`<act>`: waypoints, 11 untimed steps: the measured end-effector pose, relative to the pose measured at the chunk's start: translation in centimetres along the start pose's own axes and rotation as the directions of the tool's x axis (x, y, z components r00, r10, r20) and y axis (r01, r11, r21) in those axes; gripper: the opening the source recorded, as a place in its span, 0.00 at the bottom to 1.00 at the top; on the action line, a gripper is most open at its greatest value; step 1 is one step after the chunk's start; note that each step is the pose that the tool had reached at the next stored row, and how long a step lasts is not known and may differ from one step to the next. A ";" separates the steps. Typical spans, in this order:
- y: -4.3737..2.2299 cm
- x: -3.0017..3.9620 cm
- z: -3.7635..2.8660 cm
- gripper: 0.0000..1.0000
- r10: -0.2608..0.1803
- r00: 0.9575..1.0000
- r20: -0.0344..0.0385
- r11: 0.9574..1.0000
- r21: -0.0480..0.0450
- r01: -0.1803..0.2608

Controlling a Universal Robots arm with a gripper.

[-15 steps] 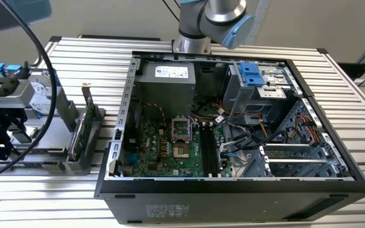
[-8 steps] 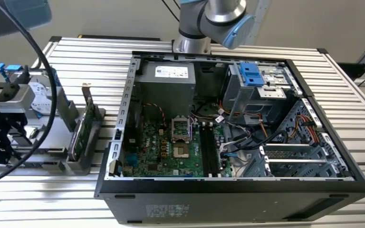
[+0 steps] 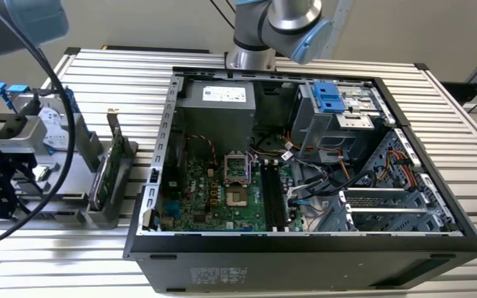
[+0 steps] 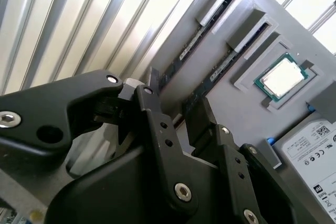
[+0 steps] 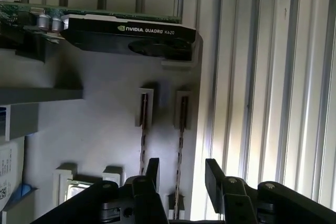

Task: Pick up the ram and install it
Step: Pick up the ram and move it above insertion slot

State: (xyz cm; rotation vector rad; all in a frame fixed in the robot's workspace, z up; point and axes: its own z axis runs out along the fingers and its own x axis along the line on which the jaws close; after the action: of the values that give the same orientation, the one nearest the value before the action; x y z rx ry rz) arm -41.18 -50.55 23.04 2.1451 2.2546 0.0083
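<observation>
Two ram sticks stand on edge in slots of a grey holder (image 5: 105, 124). In both wrist views my gripper (image 5: 182, 176) (image 4: 176, 111) is open and hangs low over the holder. Its black fingers (image 5: 153, 171) straddle one ram (image 5: 181, 129) (image 4: 218, 72), with a gap on each side. The other ram (image 5: 143, 129) (image 4: 181, 56) stands just outside one finger. In the exterior view the open computer case (image 3: 305, 248) lies on the table, with the motherboard's black memory slots (image 3: 273, 192) bare. The holder is at the exterior view's left, where the arm's wrist (image 3: 7, 155) hangs.
The holder also carries a graphics card (image 5: 131, 35) (image 3: 110, 155), a processor chip (image 4: 281, 77) and a silver hard drive (image 4: 310, 145) (image 3: 44, 124). The table is ribbed aluminium (image 3: 97, 81). Cables (image 3: 322, 180) crowd the case beside the memory slots.
</observation>
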 end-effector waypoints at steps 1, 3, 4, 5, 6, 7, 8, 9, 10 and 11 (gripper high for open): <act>0.00 -0.03 0.08 1.00 0.000 1.000 0.000 1.000 0.000 0.000; -0.01 -0.08 0.21 1.00 0.000 1.000 0.000 1.000 0.000 0.000; -0.01 -0.10 0.27 1.00 0.000 1.000 0.000 1.000 0.000 0.000; -0.02 -0.12 0.34 1.00 0.000 1.000 0.000 1.000 0.000 0.000; -0.02 -0.14 0.41 1.00 0.000 1.000 0.000 1.000 0.000 0.000; -0.02 -0.17 0.48 1.00 0.000 1.000 0.000 1.000 0.000 0.000; -0.02 -0.19 0.55 1.00 0.000 1.000 0.000 1.000 0.000 0.000; -0.02 -0.22 0.64 1.00 0.000 1.000 0.000 1.000 0.000 0.000; -0.03 -0.24 0.74 1.00 0.000 1.000 0.000 1.000 0.000 0.000; -0.03 -0.25 0.86 1.00 0.000 1.000 0.000 1.000 0.000 0.000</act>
State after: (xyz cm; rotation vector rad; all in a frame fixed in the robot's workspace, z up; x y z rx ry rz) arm -41.18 -50.81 22.19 2.1451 2.2545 0.0087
